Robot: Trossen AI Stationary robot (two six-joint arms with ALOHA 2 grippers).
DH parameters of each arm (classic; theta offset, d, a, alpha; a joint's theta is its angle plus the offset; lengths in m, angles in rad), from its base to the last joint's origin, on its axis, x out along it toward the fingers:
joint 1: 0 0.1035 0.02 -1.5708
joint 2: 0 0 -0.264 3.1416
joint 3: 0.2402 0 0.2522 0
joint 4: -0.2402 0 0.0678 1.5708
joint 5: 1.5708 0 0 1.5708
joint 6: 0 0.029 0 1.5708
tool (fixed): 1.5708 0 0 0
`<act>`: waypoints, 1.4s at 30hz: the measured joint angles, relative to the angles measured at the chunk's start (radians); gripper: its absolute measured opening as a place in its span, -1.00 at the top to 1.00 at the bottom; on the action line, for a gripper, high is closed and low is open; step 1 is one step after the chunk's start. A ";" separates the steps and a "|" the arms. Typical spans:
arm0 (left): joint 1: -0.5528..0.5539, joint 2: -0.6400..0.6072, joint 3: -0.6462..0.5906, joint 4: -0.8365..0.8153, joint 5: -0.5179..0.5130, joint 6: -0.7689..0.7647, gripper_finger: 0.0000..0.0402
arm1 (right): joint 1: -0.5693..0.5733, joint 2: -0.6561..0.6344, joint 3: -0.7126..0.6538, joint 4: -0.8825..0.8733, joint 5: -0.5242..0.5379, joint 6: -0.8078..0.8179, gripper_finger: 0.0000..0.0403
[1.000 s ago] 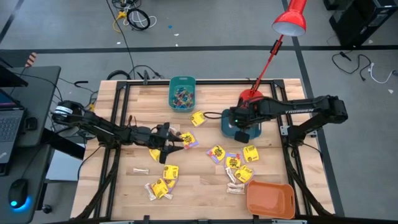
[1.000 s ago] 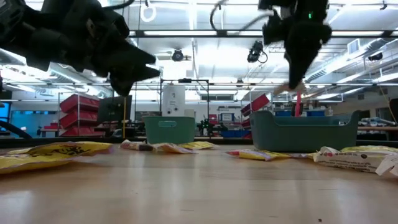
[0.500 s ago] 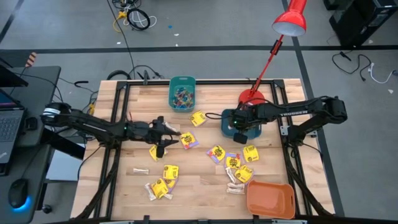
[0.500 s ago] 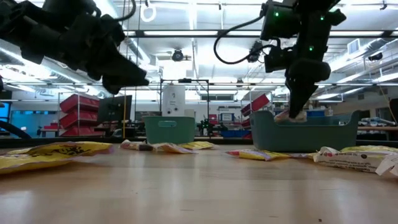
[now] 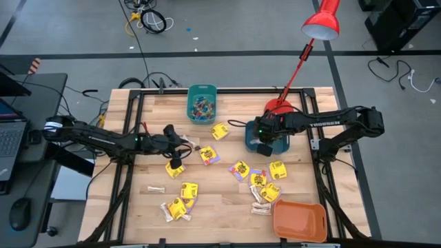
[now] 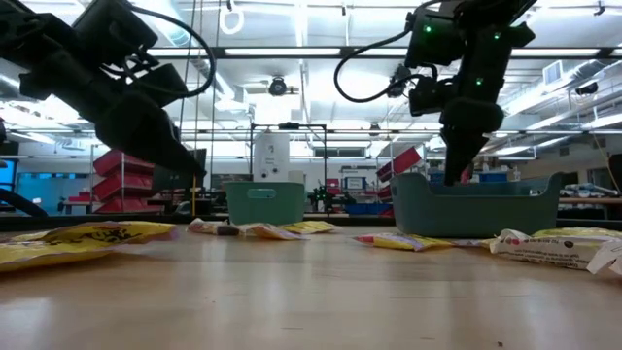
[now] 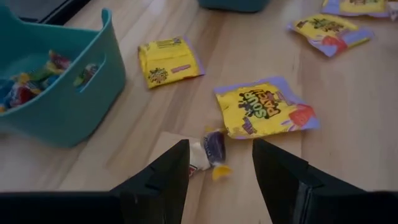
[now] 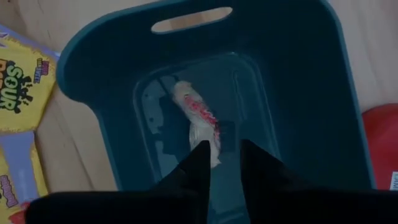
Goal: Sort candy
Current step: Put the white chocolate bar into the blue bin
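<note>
Right wrist shows binned stick [image 8: 198, 122]

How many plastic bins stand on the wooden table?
3: a small teal plastic bin at the far edge, a dark teal bin under the right gripper, an orange bin at the near right corner.

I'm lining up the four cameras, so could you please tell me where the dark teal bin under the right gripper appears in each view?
High view: dark teal bin right of centre, right gripper over it.
Low view: bin at right, gripper dipping in.
Left wrist view: only the bin's edge, top centre.
Right wrist view: bin fills the picture, a whitish candy inside.
Shared landmark: the red lamp base beside it.
</note>
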State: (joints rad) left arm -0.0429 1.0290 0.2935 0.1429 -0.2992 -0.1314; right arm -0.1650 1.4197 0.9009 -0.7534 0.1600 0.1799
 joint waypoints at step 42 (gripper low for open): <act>0.294 0.279 0.000 0.075 0.215 0.417 0.11 | -0.002 0.000 0.000 0.181 -0.008 -0.071 0.43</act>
State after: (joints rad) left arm 0.2508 1.3078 0.2939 0.2182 -0.0840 0.2856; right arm -0.1673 1.4197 0.9009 -0.5720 0.1517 0.1085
